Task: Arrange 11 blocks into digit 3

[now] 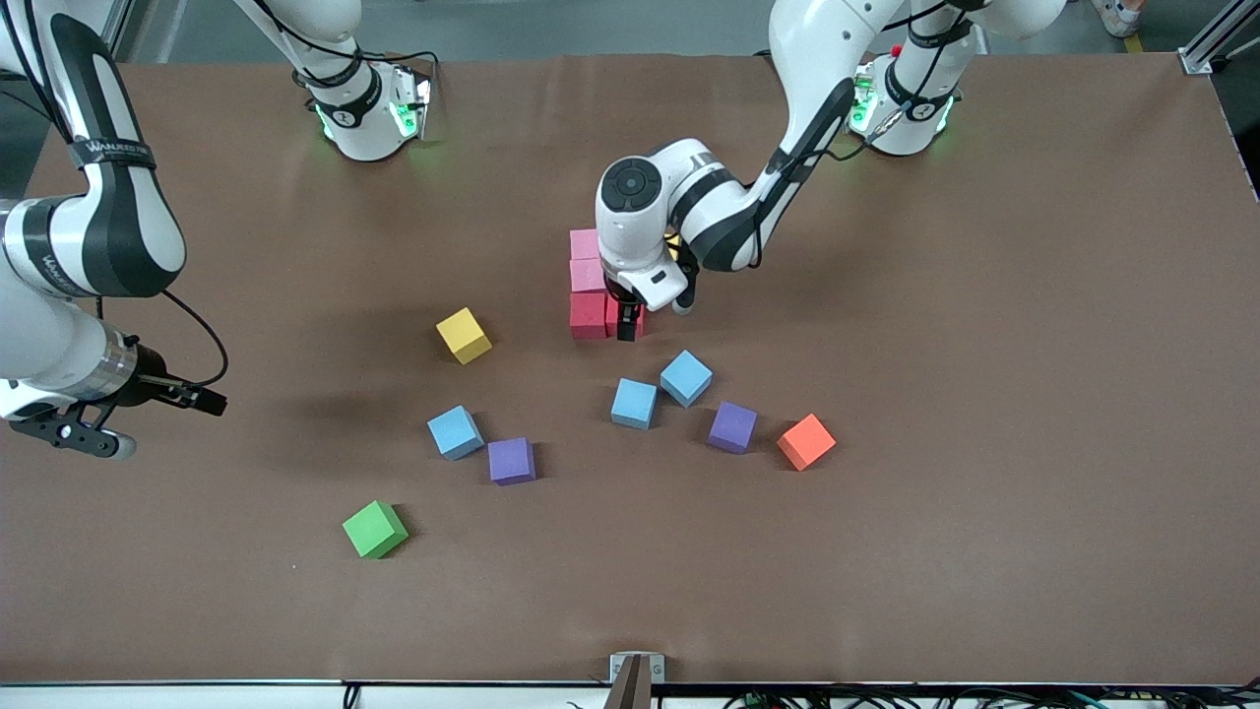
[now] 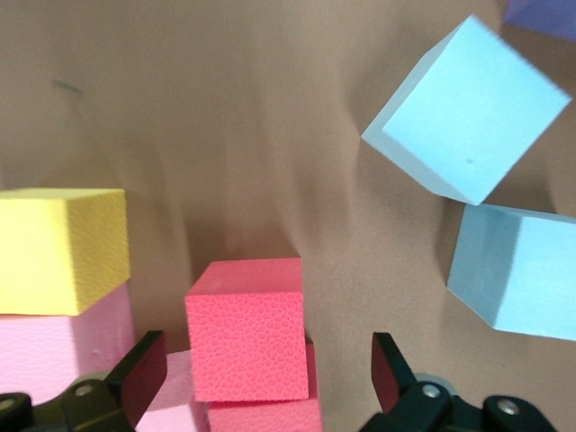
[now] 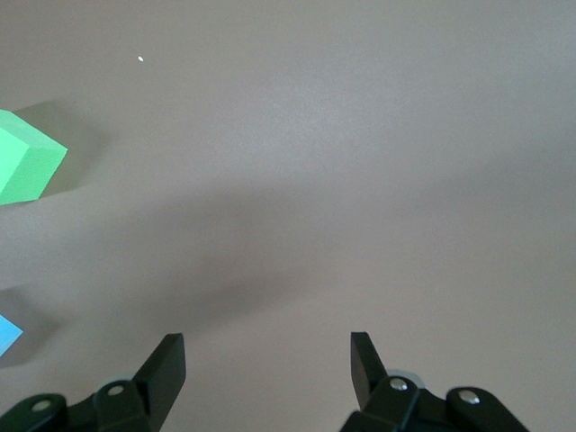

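Note:
My left gripper (image 1: 627,325) hangs open low over the started figure at mid-table, its fingers either side of a red cube (image 2: 245,328) without touching it. That cube stands against a second red cube (image 1: 589,315), with two pink cubes (image 1: 587,261) lined up farther from the front camera. A yellow cube (image 2: 63,250) sits beside a pink one (image 2: 54,346). Loose cubes lie nearer the camera: yellow (image 1: 463,335), light blue (image 1: 455,432), (image 1: 634,404), (image 1: 686,378), purple (image 1: 511,460), (image 1: 732,426). My right gripper (image 3: 267,369) waits open and empty at the right arm's end (image 1: 89,433).
An orange cube (image 1: 805,441) lies beside the purple one, farther from the left arm's end. A green cube (image 1: 374,529) sits nearest the front camera, also seen in the right wrist view (image 3: 27,157). Brown cloth (image 1: 984,492) covers the table.

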`<move>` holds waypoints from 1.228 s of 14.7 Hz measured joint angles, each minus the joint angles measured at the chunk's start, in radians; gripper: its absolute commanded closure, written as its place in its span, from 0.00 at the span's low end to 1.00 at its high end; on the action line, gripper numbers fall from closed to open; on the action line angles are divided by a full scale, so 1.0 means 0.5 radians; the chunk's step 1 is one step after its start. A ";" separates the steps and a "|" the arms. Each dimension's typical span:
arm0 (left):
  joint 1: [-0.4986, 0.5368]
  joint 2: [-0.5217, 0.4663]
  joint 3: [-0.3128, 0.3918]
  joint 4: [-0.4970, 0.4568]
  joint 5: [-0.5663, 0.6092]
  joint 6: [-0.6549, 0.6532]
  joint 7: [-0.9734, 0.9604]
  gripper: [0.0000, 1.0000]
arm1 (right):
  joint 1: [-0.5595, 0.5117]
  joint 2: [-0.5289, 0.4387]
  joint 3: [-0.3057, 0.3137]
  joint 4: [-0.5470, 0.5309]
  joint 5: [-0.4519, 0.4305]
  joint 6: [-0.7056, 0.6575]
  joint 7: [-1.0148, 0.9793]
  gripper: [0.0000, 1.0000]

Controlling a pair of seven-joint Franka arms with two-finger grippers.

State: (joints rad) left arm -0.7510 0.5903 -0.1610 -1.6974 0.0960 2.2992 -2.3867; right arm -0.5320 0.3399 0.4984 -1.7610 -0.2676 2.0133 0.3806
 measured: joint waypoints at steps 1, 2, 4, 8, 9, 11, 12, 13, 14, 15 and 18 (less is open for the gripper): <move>0.006 -0.030 0.003 0.000 0.000 -0.028 0.038 0.00 | 0.005 0.001 0.003 0.000 0.001 0.000 0.045 0.00; 0.023 -0.055 0.009 0.002 0.000 -0.041 0.090 0.00 | 0.016 0.004 0.007 0.000 0.002 0.000 0.110 0.00; 0.087 -0.082 0.023 0.034 0.000 -0.042 0.167 0.00 | 0.077 0.018 0.015 0.000 0.003 0.001 0.326 0.00; 0.247 -0.002 0.047 0.240 0.001 -0.041 0.221 0.00 | 0.286 0.077 0.023 0.000 0.002 0.034 0.908 0.00; 0.276 0.055 0.052 0.312 0.007 -0.040 0.230 0.00 | 0.333 0.088 0.025 0.000 0.002 0.043 1.047 0.00; 0.308 0.186 0.057 0.456 0.024 -0.035 0.235 0.00 | 0.438 0.109 0.029 0.000 0.003 0.058 1.321 0.00; 0.309 0.251 0.070 0.518 0.028 -0.034 0.235 0.00 | 0.497 0.126 0.030 0.000 0.003 0.085 1.454 0.00; 0.306 0.308 0.086 0.568 0.030 -0.027 0.235 0.00 | 0.557 0.150 0.031 0.000 0.002 0.132 1.591 0.00; 0.302 0.359 0.097 0.606 0.031 -0.011 0.238 0.00 | 0.611 0.182 0.031 -0.001 0.000 0.187 1.728 0.00; 0.300 0.400 0.101 0.633 0.032 0.011 0.250 0.00 | 0.653 0.221 0.030 -0.001 -0.002 0.242 1.861 0.00; 0.285 0.466 0.101 0.685 0.034 0.044 0.305 0.00 | 0.714 0.347 0.028 0.025 -0.021 0.328 2.117 0.00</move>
State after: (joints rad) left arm -0.6083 0.8232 -0.1104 -1.3550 0.1129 2.3210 -2.2344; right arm -0.1751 0.5133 0.5123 -1.7485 -0.2783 2.1772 1.4389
